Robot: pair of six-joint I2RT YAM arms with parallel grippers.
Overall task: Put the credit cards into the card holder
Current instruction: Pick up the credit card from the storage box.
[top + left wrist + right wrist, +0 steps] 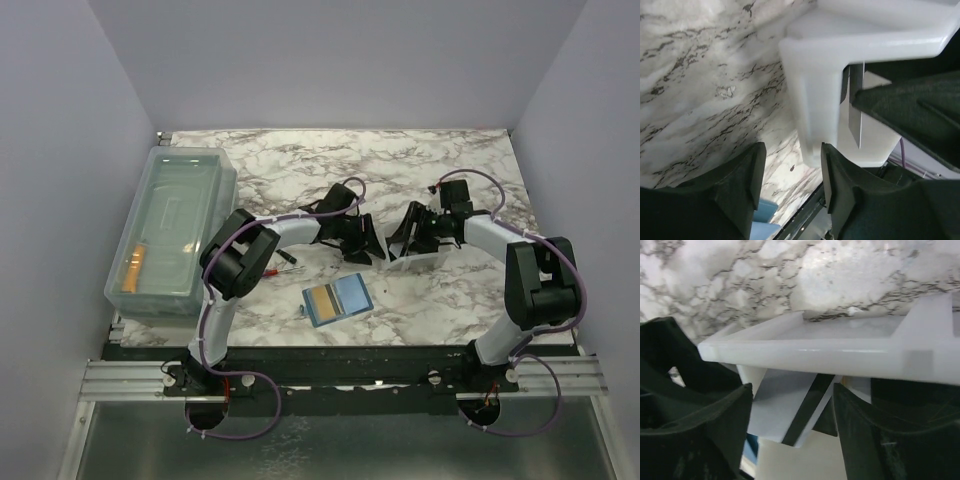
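Observation:
The teal-blue card holder (345, 297) lies open on the marble near the front, with a golden-orange credit card (320, 300) on its left half. A white tray (425, 258) sits tipped between both grippers. My right gripper (405, 240) (792, 390) reaches under the tray rim (840, 352). A pale credit card with a black stripe (775, 405) spans its jaws, and both fingers are closing on that card's edges. The left wrist view shows this card (855, 115) edge-on. My left gripper (362, 243) (792, 150) is open. The tray corner (805, 100) rests against its right finger.
A large clear plastic bin (170, 230) stands at the left edge with an orange object (135, 265) inside. A small red-handled tool (285, 262) lies by the left arm. A strip of the card holder (765, 220) shows below the left fingers.

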